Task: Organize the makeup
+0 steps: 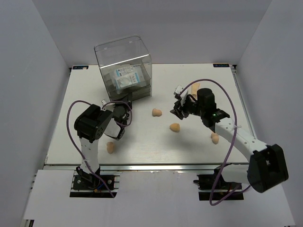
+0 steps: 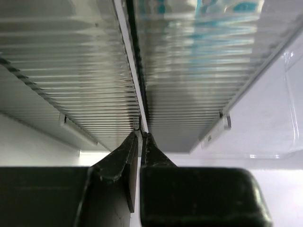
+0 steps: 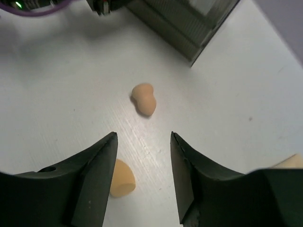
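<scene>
Top external view, from the near edge: one peach-tan egg-shaped sponge (image 1: 110, 147) lies on the white table (image 1: 142, 151) just in front of the left arm. A second sponge (image 1: 215, 137) sits close beside the right arm's forearm. Farther in, a third sponge (image 1: 174, 127) and a fourth sponge (image 1: 156, 112) lie mid-table, apart from each other. The right gripper (image 1: 179, 108) hovers near them, its black fingers spread with nothing between them. Its wrist view shows one sponge ahead of the tips and another beside the finger on the left of that view. A tan cone-shaped tube (image 1: 194, 88) lies just beyond that gripper. The left gripper (image 2: 142, 136) is pinched almost together on a thin rib at the front of the clear plastic drawer box (image 1: 124, 66), which stands at the far left of the table. Inside it lie white-and-blue flat plastic packets (image 1: 127, 77).
</scene>
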### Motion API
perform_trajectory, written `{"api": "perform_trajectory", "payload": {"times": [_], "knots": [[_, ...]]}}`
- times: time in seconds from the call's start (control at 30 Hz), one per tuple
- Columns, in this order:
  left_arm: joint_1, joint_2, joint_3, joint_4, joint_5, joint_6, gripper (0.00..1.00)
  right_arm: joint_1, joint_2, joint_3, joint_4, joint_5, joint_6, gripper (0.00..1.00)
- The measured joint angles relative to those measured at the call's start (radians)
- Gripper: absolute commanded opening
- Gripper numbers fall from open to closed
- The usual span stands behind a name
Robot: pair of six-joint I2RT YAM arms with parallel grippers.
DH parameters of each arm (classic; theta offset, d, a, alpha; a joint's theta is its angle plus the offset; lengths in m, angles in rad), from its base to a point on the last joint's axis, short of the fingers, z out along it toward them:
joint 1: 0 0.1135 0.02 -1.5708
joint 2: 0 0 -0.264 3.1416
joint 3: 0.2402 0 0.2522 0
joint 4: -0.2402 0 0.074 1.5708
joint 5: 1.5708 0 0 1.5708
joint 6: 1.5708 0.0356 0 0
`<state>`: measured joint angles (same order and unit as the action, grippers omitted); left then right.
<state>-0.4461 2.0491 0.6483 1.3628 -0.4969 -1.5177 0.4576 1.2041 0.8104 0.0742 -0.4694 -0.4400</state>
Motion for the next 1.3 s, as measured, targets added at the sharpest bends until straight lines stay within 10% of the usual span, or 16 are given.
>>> {"api": "perform_trajectory", "payload": {"times": [0.2,0.47,0.7,0.93,1.07,1.3], "knots": [[-0.037,-0.102,-0.138,0.002,0.061,-0.003,0.00,0.000,0.156,0.041,-0.124,0.053,0.041,0.64],[-0.103,-0.199,-0.261,-0.013,0.074,-0.024,0.64,0.002,0.288,0.136,-0.262,0.101,0.094,0.84],[-0.103,-0.343,-0.249,-0.143,0.117,-0.001,0.77,0.022,0.410,0.178,-0.359,0.171,0.087,0.74],[-0.132,-0.666,-0.019,-0.914,0.179,0.050,0.89,0.052,0.471,0.177,-0.435,0.198,-0.009,0.55],[-0.152,-0.800,0.101,-1.282,0.169,0.061,0.87,0.061,0.473,0.177,-0.453,0.192,-0.090,0.14],[-0.153,-0.850,0.206,-1.860,0.111,-0.024,0.89,0.062,0.439,0.177,-0.472,0.085,-0.201,0.02]]}}
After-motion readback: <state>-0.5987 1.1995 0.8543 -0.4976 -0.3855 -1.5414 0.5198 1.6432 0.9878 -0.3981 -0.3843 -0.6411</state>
